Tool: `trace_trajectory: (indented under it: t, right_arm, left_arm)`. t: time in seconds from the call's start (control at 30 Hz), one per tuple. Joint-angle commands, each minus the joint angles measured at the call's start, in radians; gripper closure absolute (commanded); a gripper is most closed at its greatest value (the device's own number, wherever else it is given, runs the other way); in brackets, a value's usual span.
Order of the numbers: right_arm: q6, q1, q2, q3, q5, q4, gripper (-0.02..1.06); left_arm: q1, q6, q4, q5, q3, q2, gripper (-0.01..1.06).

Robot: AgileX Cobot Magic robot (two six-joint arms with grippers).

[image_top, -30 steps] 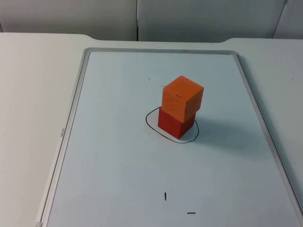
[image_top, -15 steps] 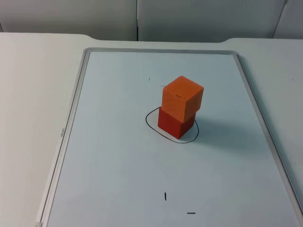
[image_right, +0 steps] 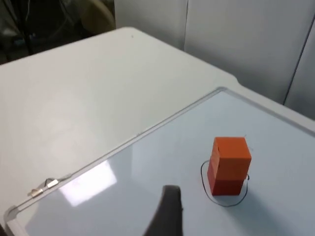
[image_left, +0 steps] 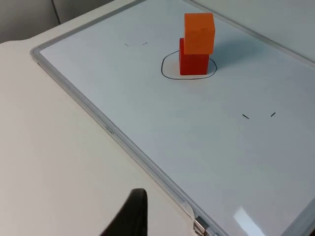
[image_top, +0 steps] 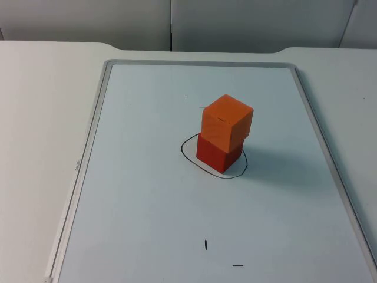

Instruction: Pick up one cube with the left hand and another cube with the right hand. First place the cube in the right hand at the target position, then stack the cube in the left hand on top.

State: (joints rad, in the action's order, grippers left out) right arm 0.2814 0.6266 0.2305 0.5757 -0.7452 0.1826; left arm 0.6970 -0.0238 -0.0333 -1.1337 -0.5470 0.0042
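The orange cube (image_top: 227, 122) sits on the red cube (image_top: 217, 155), inside the drawn black outline (image_top: 187, 154) on the whiteboard (image_top: 147, 194). The 2 cubes are not aligned: the upper one is turned a little, so I judge a knock on the board could slide it off.

Around them are only a few short pen marks (image_top: 205, 244) and the board's grey frame (image_top: 79, 171); nothing blocks the stack.

The left gripper (image_left: 129, 216) waits beside the board's edge, the right gripper (image_right: 166, 211) above the board, both well apart from the stack. Neither holds anything, and the left is open, but I cannot tell how far the right is open.
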Motion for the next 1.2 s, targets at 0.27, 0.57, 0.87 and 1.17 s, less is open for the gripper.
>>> trace_trajectory:
  t: [0.27,0.57,0.87,1.17]
  right_arm:
    - [-0.104,-0.001,-0.172,-0.003,-0.104,-0.028,0.3]
    - [-0.151,-0.001,-0.231,-0.003,-0.222,-0.079,0.3]
    - [-0.195,-0.001,-0.231,-0.04,-0.277,-0.107,0.3]
    - [-0.223,-0.001,-0.231,-0.06,-0.326,-0.16,0.3]
  left_arm:
    - [0.004,0.007,-0.015,0.055,0.037,-0.004,0.0]
    - [0.004,0.007,-0.015,0.055,0.037,-0.004,0.0]
    - [0.004,0.009,-0.017,0.055,0.037,-0.004,0.0]
    - [0.004,0.009,-0.017,0.055,0.037,-0.004,0.0]
